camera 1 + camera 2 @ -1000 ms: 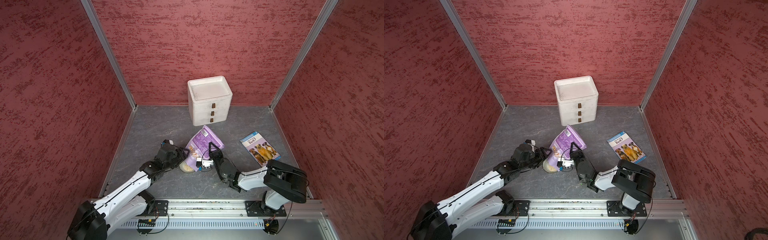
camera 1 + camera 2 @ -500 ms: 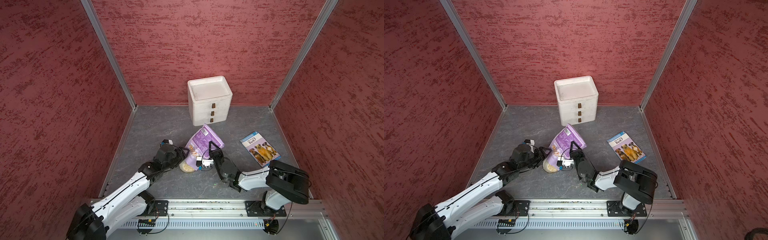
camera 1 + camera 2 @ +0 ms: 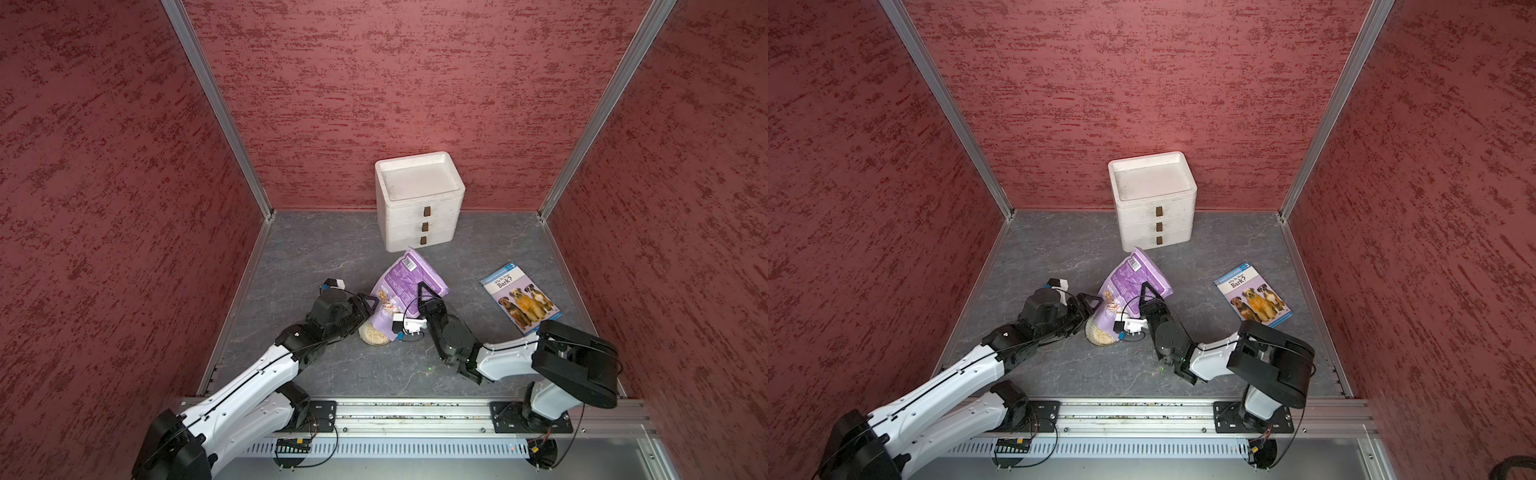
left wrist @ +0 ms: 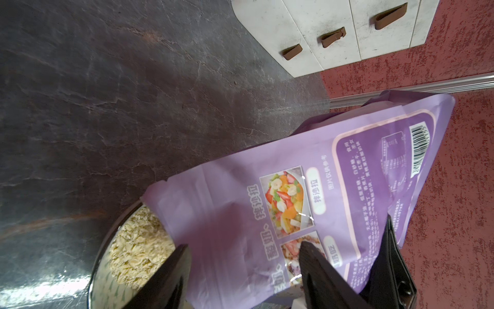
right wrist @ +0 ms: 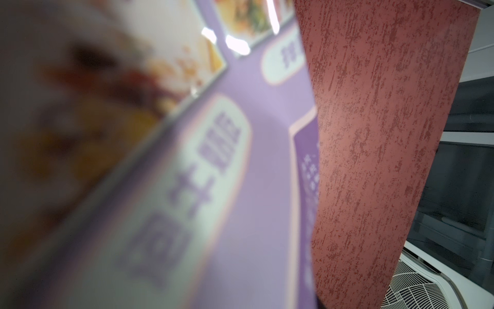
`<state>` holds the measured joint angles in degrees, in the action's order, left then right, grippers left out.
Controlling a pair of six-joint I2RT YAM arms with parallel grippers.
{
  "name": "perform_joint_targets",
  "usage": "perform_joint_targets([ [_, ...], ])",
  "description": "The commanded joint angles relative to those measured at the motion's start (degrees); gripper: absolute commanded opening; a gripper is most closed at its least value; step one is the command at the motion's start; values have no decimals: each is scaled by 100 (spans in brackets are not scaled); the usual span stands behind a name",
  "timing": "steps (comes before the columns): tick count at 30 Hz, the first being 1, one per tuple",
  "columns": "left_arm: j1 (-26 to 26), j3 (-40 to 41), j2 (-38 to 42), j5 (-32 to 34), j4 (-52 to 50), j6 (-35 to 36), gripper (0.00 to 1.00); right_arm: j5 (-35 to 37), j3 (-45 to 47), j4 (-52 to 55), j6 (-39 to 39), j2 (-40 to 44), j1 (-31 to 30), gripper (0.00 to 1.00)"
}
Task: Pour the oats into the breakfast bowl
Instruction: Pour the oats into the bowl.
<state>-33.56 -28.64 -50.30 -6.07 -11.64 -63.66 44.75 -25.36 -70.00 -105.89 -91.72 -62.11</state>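
Oats [image 4: 139,248]: a pale flaky heap in the bowl [image 4: 105,287], piled against the pouch mouth. In both top views the bowl stands on the tabletop [image 3: 316,249] between the two arms, nearer the left one.

Pouch [image 4: 267,166]: lilac, tilted, with its mouth down on the bowl rim. The barcode end is raised and points toward the drawer box [image 3: 419,203].

Left end effector [image 4: 243,244]: fingers [image 4: 171,275] set wide. One is at the mouth-side edge over the bowl, the other on the printed face. The pouch fills the gap between them, so this is a wide clamp on the pouch near its mouth.

Right end effector [image 3: 420,291]: at the pouch's other edge, higher up. One finger [image 4: 387,256] lies across that edge and its mate is hidden. The right wrist view is filled by the blurred pouch face and shows no fingers, so I cannot tell whether it pinches.

Box: white, three drawers, against the back wall just behind the pouch's raised end.

Book [image 3: 519,303]: dog cover, flat on the tabletop, well apart to the right.
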Motion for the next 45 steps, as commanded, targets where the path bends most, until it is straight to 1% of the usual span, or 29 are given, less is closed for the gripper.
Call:
perform_joint_targets([
  [1,42,-2,83,40,-20,0,68,-47,-347,-1034,214,340,-4,0],
  [3,51,-9,96,49,-38,2,68,-64,-309,-1041,124,315,-3,0],
  [6,67,2,120,55,-42,3,68,-10,-378,-1042,268,314,14,0],
  [9,69,8,110,65,-24,-5,68,-43,-377,-1036,158,95,10,0],
  [12,69,10,127,53,-46,-14,68,1,-417,-1042,286,126,14,0],
  [14,69,8,156,65,-49,-8,68,-73,-366,-1042,136,61,6,0],
  [18,69,6,153,87,-60,-6,68,37,-481,-1038,320,243,53,0],
  [20,72,16,121,67,-34,-15,68,-91,-369,-1042,90,141,26,0],
  [21,73,10,102,69,-32,-8,68,-105,-361,-1042,99,99,28,0],
  [24,69,7,84,54,-7,-23,68,94,-498,-1048,445,175,34,0],
  [27,75,17,82,60,13,-20,68,-50,-424,-1047,195,-48,-19,0],
  [29,78,4,78,60,8,-22,68,132,-542,-1042,467,28,10,0],
  [30,73,7,76,54,12,-24,68,99,-518,-1042,586,67,3,0],
  [33,78,0,78,51,21,-26,68,-113,-405,-1038,363,-51,13,0],
  [36,78,-2,79,60,17,-35,68,18,-449,-1043,627,85,2,0],
  [38,78,24,70,56,70,-50,68,-117,-344,-1035,340,-67,-12,0],
  [40,76,22,34,59,78,-55,68,78,-472,-1041,535,-43,-12,0],
  [41,78,17,17,48,90,-58,68,69,-450,-1047,621,-6,-19,0],
  [44,76,4,11,16,113,-60,68,-84,-318,-1036,462,-13,-21,0],
  [45,78,-7,16,19,98,-51,68,6,-360,-1034,610,68,-15,0],
])
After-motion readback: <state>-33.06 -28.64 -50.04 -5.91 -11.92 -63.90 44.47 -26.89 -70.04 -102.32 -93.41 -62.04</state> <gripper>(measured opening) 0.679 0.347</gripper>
